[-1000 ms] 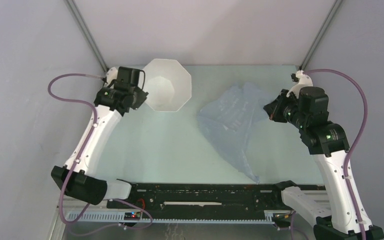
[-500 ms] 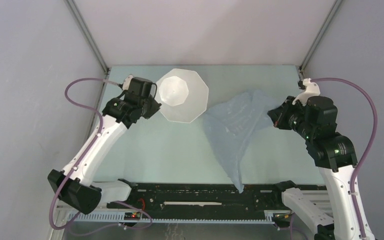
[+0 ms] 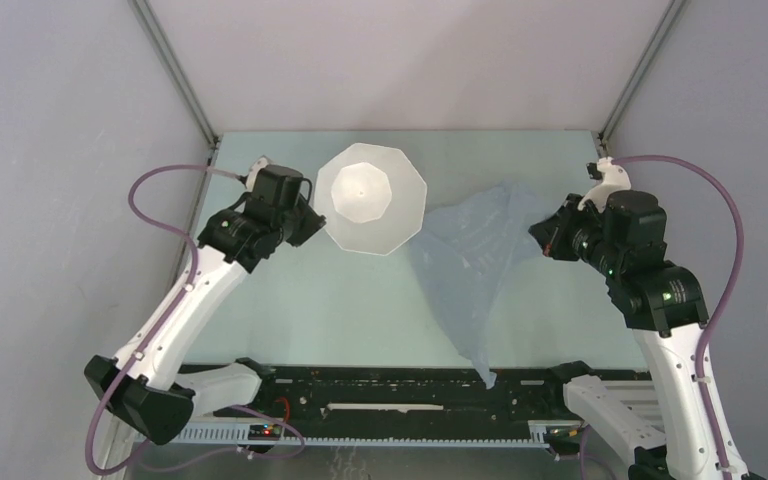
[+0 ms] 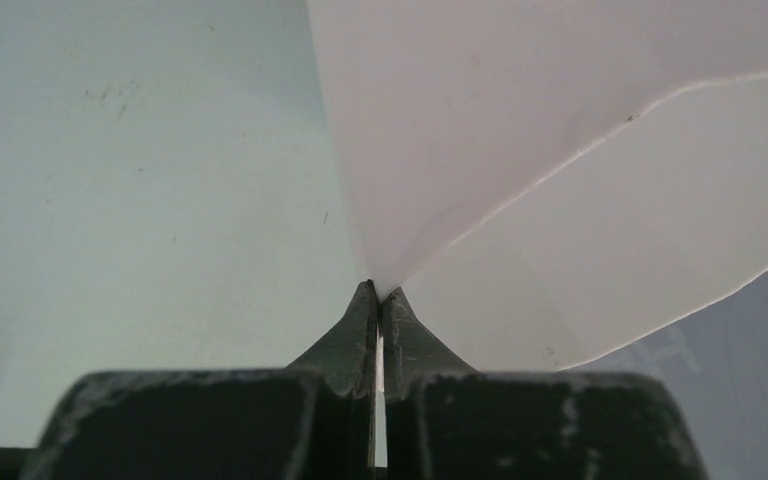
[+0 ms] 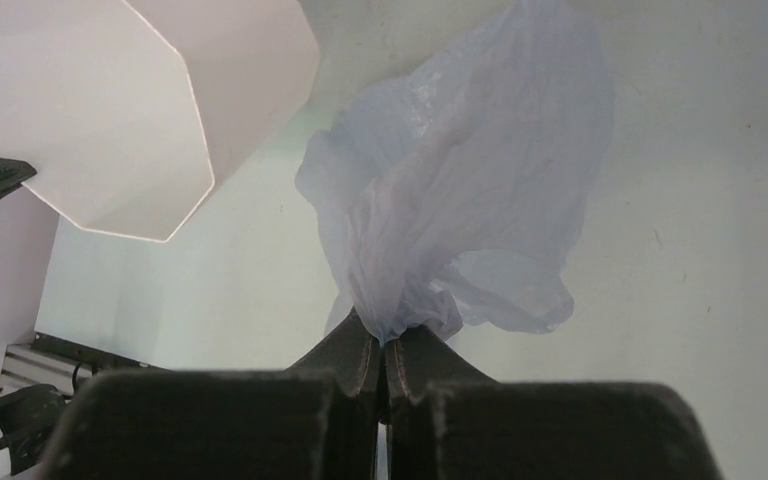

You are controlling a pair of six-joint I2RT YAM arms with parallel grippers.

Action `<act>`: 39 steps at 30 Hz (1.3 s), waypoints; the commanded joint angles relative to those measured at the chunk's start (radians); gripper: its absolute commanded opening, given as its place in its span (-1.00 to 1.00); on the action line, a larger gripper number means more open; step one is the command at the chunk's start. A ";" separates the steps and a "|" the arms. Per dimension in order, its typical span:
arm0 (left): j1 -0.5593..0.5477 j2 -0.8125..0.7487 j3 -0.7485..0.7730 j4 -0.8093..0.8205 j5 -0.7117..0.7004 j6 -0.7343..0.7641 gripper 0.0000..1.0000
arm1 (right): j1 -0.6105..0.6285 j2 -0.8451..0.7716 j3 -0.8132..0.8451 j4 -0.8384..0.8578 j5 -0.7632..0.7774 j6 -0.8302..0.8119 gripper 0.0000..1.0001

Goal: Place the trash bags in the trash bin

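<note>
**A:** Where is the trash bin (image 3: 401, 226)?

**B:** Toward the far middle of the pale green table (image 3: 290, 300), with its open mouth turned up to the overhead camera. The left gripper (image 4: 380, 294) is pinched tight on a corner of the rim, with the thin white wall caught between its two black fingers. I cannot tell whether the base rests on the table.

**A:** And the trash bag (image 3: 472, 268)?

**B:** Outside the bin, to its right. The right gripper (image 5: 382, 344) is clamped on a bunched fold of the pale blue plastic. From there the bag billows out, crinkled and translucent. In the overhead view it narrows to a tail that runs down to the black rail (image 3: 410, 385) at the near edge.

**A:** Do bag and bin touch?

**B:** From above their edges seem to meet. The right wrist view shows a strip of table between them, so they are close but apart.

**A:** Is anything inside the bin?

**B:** Only its white floor shows.
</note>
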 commanded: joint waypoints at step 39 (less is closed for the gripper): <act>0.001 -0.058 0.255 -0.438 0.034 -0.627 0.60 | -0.006 0.055 -0.009 0.086 -0.111 0.078 -1.00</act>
